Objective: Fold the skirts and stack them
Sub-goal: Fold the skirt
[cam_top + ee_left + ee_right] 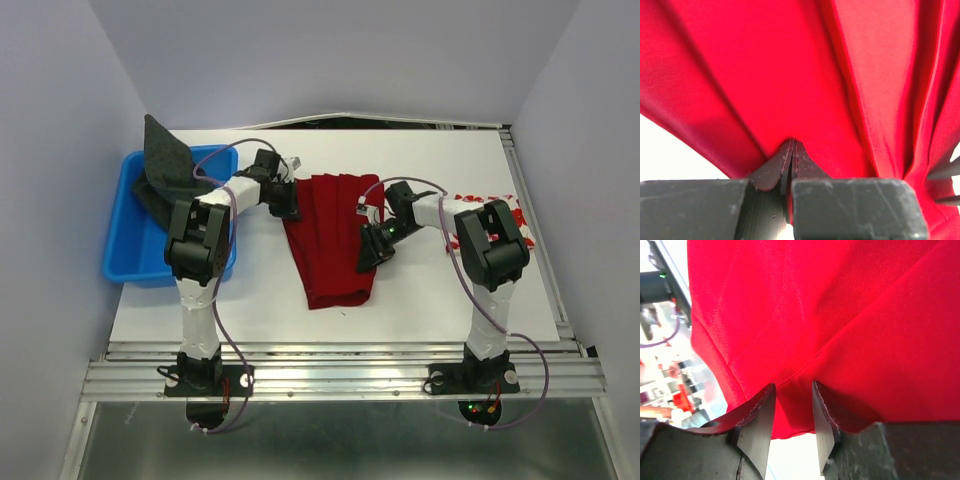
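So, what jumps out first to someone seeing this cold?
The deep-red pleated skirt spread in the middle of the table, with the left jaws pinched shut on one side and the right jaws straddling the other. Then the blue bin at left with a dark grey skirt spilling over it, and a red-flowered white skirt behind the right arm.

A: Top cam?
B: Fixed, high behind the arm bases (205, 375), looking down on the whole white counter (400, 300).
A: Wrist cams?
B: Each looks out past its own jaws, nearly against the deep-red pleated cloth skirt (330, 240). Left faces its folds, right a stitched edge. All three share that skirt.
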You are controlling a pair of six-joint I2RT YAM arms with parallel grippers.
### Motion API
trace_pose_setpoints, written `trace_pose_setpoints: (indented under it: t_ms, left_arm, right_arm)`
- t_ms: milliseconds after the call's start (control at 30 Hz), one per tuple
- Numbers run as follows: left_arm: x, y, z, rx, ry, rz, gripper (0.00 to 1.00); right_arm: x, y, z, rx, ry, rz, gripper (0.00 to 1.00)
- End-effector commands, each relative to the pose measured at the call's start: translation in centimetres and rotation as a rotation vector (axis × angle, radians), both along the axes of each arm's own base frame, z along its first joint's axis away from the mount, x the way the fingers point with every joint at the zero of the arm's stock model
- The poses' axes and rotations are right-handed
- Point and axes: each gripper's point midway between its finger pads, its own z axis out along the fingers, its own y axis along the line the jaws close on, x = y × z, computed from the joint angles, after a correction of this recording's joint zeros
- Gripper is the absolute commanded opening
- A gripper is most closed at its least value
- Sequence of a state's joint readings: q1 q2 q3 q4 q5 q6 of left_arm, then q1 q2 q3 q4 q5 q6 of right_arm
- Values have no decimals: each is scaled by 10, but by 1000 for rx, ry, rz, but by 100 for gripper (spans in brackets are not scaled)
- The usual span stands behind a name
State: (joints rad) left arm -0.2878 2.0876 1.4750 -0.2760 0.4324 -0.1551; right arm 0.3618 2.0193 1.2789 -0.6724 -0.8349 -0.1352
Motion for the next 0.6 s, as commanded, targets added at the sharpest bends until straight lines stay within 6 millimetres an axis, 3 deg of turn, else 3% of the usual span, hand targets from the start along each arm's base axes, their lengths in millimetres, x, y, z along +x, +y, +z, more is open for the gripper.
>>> trace_pose_setpoints:
  t_ms: [0, 33, 67, 133, 167, 200, 233, 267, 300, 367, 400, 433, 467, 500, 567]
  left_arm:
    - [19, 11, 37, 17, -132, -49, 19]
    - [15, 7, 51, 4, -172, -100, 23]
    - [7, -3, 87, -31, -246, -143, 34]
    - [-10, -6, 108, -21, -321, -221, 46]
    - [-20, -5, 140, -9, -423, -273, 52]
    - [-34, -4, 139, 17, -428, -299, 62]
    - [-41, -1, 147, 37, -463, -320, 66]
    - [-51, 4, 171, 54, -539, -338, 71]
    - [-61, 11, 163, 123, -574, -391, 83]
    - [-75, 20, 171, 197, -660, -450, 96]
    - [-82, 29, 192, 266, -783, -498, 99]
    - [-95, 32, 178, 294, -790, -540, 98]
    - [-106, 37, 194, 314, -867, -549, 98]
    - [-112, 39, 195, 325, -900, -574, 98]
    - [-130, 32, 188, 316, -952, -640, 98]
  right_arm:
    - [-5, -2, -22, -36, 36, -10, 42]
    - [-4, -1, -18, -34, 29, -15, 42]
    - [-2, 0, -13, -33, 22, -24, 43]
    - [4, 3, 2, -18, -11, -33, 49]
    - [8, 5, 12, -7, -27, -39, 51]
    - [11, 10, 28, 9, -60, -38, 57]
    - [12, 10, 39, 15, -70, -38, 59]
    - [17, 17, 55, 31, -107, -25, 60]
    - [17, 17, 69, 37, -129, -21, 63]
    - [10, 26, 84, 50, -159, 12, 64]
    - [3, 28, 93, 67, -171, 26, 63]
    - [-3, 26, 95, 75, -161, 30, 63]
    - [-14, 29, 96, 91, -144, 47, 61]
    - [-33, 31, 92, 118, -81, 65, 59]
    - [-47, 33, 87, 147, -46, 73, 56]
